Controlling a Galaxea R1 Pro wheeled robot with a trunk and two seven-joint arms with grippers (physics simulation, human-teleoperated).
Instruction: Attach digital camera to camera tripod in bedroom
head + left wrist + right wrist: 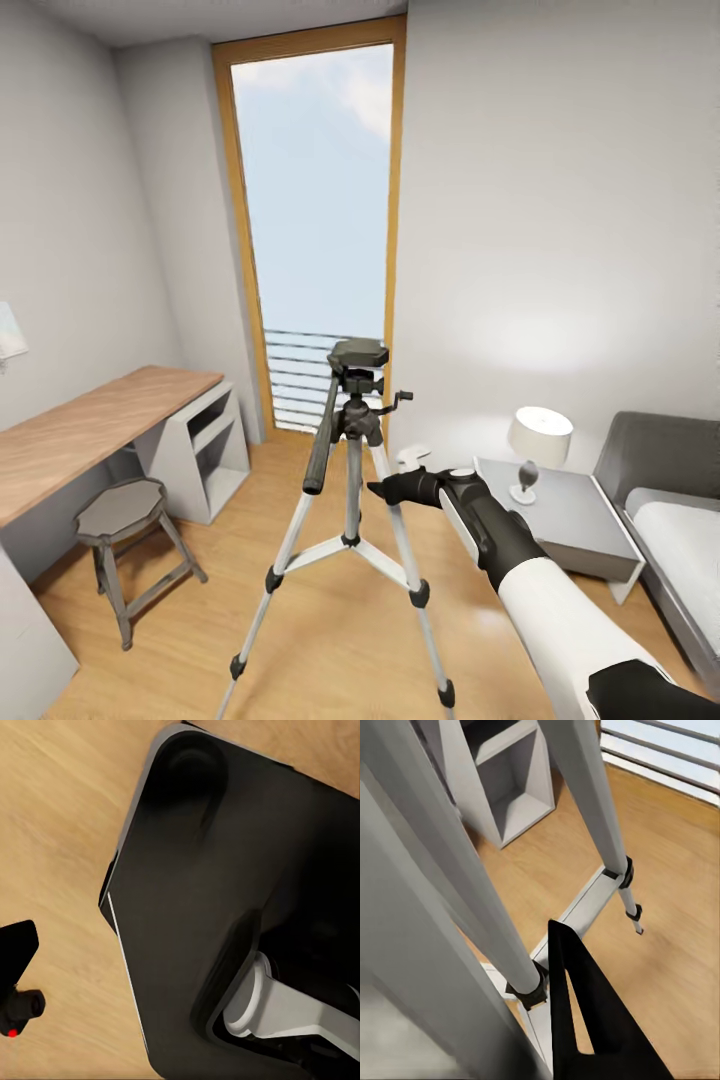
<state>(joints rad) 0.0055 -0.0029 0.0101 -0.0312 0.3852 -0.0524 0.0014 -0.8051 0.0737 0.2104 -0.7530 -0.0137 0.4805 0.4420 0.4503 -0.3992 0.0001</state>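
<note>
your right gripper (385, 489) sits at centre frame, just beside the camera tripod (352, 470); whether it's open or closed, you cannot tell here.

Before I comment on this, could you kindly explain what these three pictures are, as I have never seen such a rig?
They are simulator renders from a two-armed wheeled robot. The large picture is from its head camera: the camera tripod stands on the wood floor, with a desk and stool to one side and a nightstand with a lamp to the other. The right gripper reaches close to the tripod; whether it grips anything is unclear. The right wrist camera looks along the tripod legs. The left wrist camera looks down at the robot's dark base and the floor.
</note>
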